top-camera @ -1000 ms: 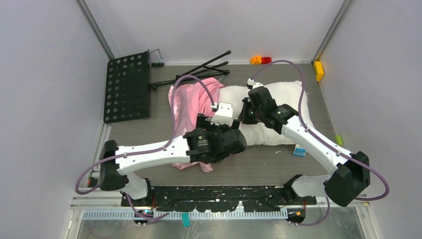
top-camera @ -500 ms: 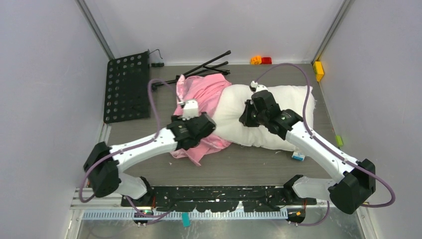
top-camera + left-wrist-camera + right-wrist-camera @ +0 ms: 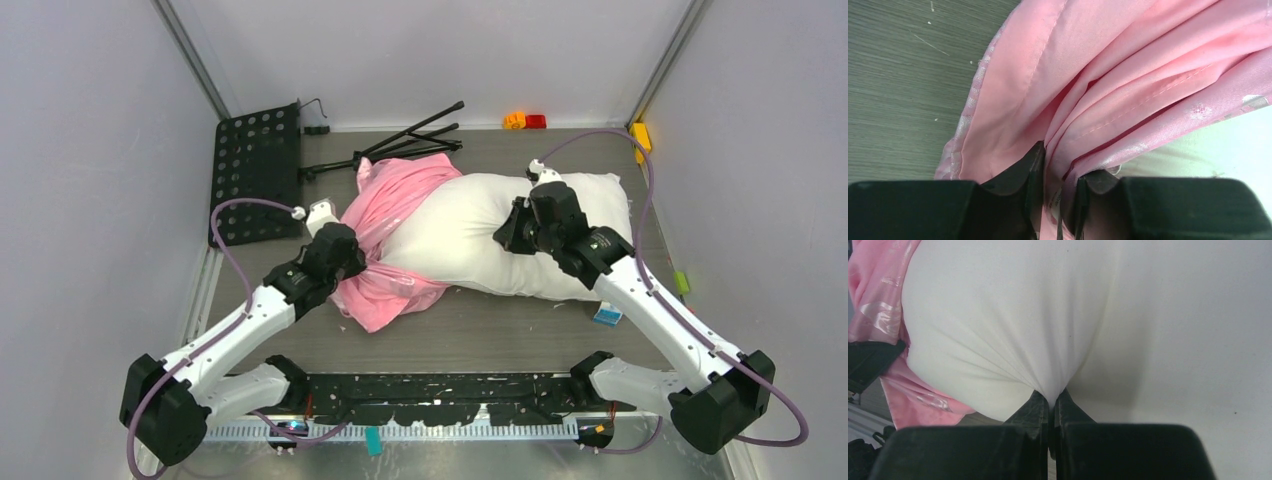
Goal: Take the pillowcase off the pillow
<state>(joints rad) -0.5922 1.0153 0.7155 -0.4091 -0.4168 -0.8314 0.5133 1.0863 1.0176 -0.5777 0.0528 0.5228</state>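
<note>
The pillow (image 3: 460,240) is pinched by the right fingers (image 3: 1035,410) as an anchor, so the pillowcase (image 3: 390,200), clenched by the left fingers (image 3: 1023,175), can be peeled away.

the middle of the table (image 3: 520,325) is being filled by the pillow (image 3: 480,240) and the pillowcase (image 3: 385,205). the far left is being blocked by a black perforated plate (image 3: 255,185) and folded stand legs (image 3: 410,140). a bare strip is being left along the near edge, pinched at the right by a small blue box (image 3: 606,316).

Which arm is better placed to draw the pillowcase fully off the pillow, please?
Left: the left hand grips the pillowcase by its bunched folds; the right hand only pinches the bare pillow, anchoring it.
</note>
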